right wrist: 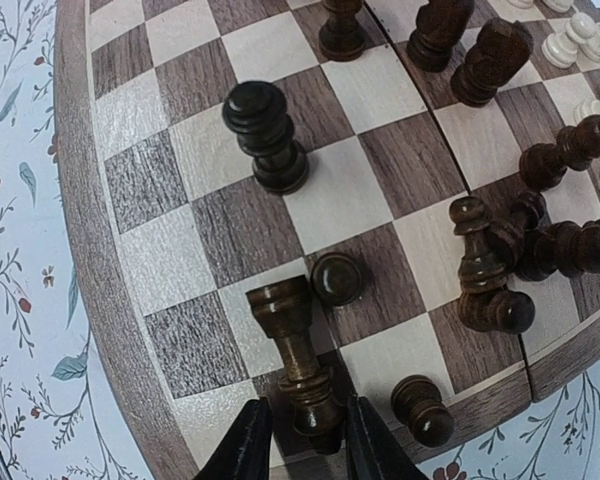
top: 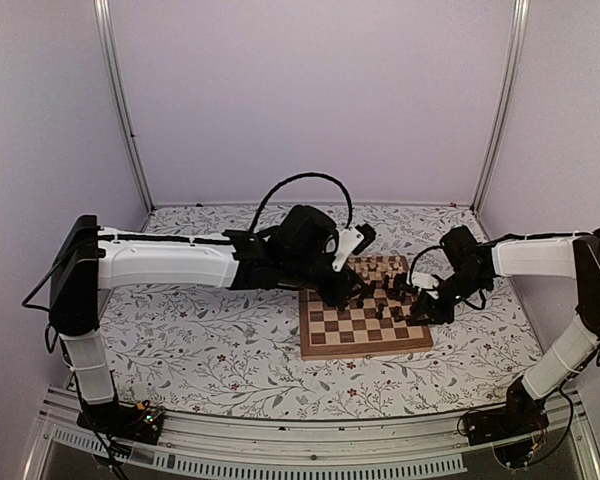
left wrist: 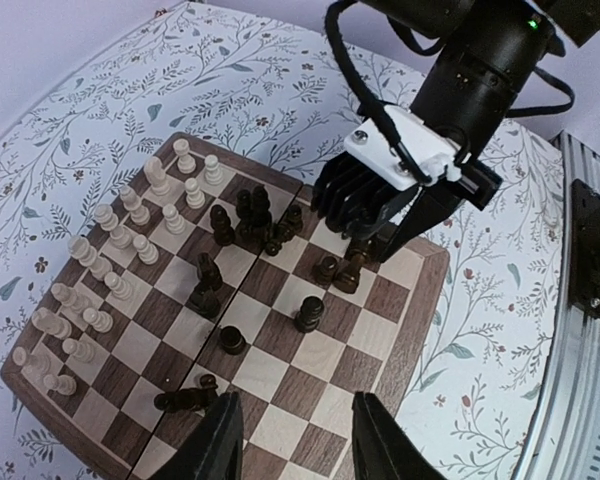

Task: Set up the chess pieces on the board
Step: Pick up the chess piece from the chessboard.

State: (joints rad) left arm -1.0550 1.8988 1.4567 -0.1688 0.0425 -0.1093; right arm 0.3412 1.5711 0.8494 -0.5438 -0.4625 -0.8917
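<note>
Right wrist view puts the dark rook (right wrist: 290, 340) at lower centre by the board (right wrist: 85, 250) border, the right gripper (right wrist: 308, 445) jaws flanking its base, probably to seat it upright, though whether they clamp it I cannot tell; the left gripper (left wrist: 298, 440) jaws gape empty.

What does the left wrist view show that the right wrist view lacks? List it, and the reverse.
Left wrist only: the full rows of pale pieces, the right tool over the board, the open left tool. Right wrist only: a close view of the dark rook between its own fingers. Both: the board and scattered dark pieces, some toppled.
</note>
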